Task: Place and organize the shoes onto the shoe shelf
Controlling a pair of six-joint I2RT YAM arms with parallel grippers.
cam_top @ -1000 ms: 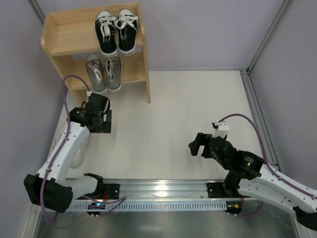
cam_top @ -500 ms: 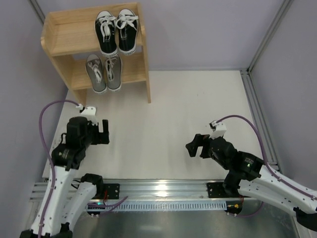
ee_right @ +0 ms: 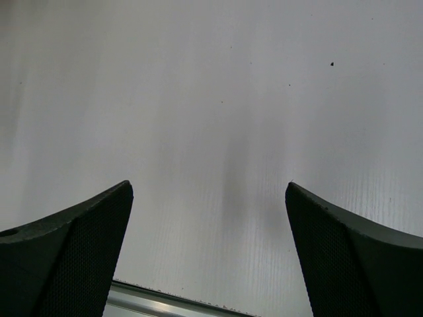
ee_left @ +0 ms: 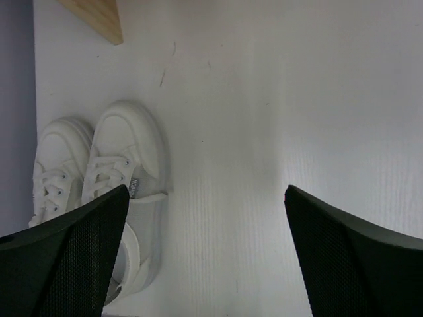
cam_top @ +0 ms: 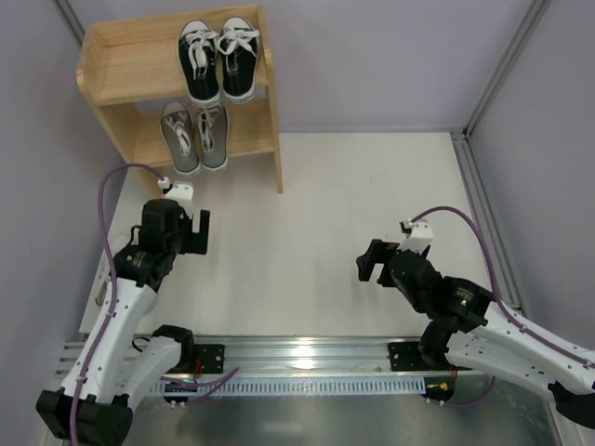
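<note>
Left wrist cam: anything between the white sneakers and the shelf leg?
Nothing. In the left wrist view, only bare table with a few faint scuffs separates the white sneakers from the shelf leg.

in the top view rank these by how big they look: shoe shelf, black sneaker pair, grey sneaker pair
1. shoe shelf
2. black canvas sneakers, top tier
3. grey sneakers, lower tier
The black pair sits nearer the camera, so its lead over the grey pair may be only apparent.
</note>
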